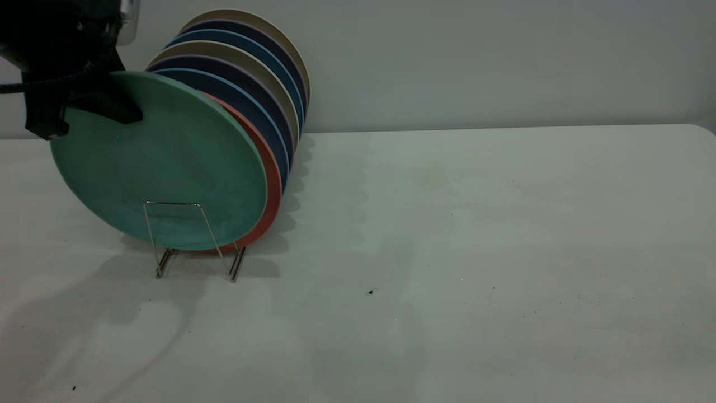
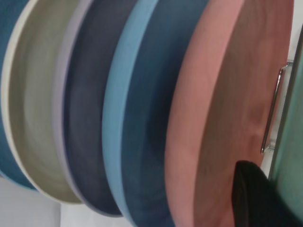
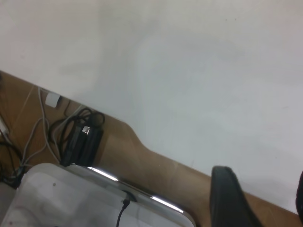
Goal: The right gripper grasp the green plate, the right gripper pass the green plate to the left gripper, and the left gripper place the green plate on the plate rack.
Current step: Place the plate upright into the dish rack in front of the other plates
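The green plate (image 1: pixel 162 162) stands nearly upright at the front of the plate rack (image 1: pixel 173 202), behind the front wire loop, and is held clear of the salmon-pink plate (image 1: pixel 273 184). My left gripper (image 1: pixel 92 109) is at the plate's upper left rim and shut on it, with one finger across its front face. In the left wrist view one black finger (image 2: pixel 255 198) lies between the salmon-pink plate (image 2: pixel 222 118) and the green plate (image 2: pixel 293 142), next to a rack wire (image 2: pixel 272 113). My right gripper (image 3: pixel 265 203) is out of the exterior view. It is open and empty over the table's edge.
Several more plates (image 1: pixel 246 84), blue, navy and beige, fill the rack behind the salmon-pink one. The white table (image 1: pixel 447 224) stretches to the right of the rack. The right wrist view shows a clear plastic box (image 3: pixel 71 198) and cables (image 3: pixel 80 137) on the floor beyond the table.
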You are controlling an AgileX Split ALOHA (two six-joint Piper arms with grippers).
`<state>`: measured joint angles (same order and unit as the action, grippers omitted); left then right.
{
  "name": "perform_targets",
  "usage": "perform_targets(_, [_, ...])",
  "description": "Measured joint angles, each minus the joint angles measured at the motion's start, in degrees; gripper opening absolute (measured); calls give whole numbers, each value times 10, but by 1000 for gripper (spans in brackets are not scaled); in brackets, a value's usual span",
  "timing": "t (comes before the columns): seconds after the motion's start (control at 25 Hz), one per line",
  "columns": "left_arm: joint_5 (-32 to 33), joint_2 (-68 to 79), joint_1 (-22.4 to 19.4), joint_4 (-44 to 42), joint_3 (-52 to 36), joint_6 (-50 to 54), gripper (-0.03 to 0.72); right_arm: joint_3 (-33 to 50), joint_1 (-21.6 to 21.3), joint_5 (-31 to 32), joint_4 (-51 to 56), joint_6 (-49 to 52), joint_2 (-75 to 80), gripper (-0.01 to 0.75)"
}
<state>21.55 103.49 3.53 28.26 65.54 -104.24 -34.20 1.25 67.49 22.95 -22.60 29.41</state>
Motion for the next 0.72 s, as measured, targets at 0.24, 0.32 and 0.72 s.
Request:
perform_targets(0.24, [-1,2,0,0,0,3,129,0,0,0,-1,0,0,366])
perform_targets(0.32, [-1,2,0,1,0,9,167,0,0,0,-1,0,0,366])
perform_targets(0.72, [0,2,0,2,0,46,372,0,0,0,-1,0,0,366])
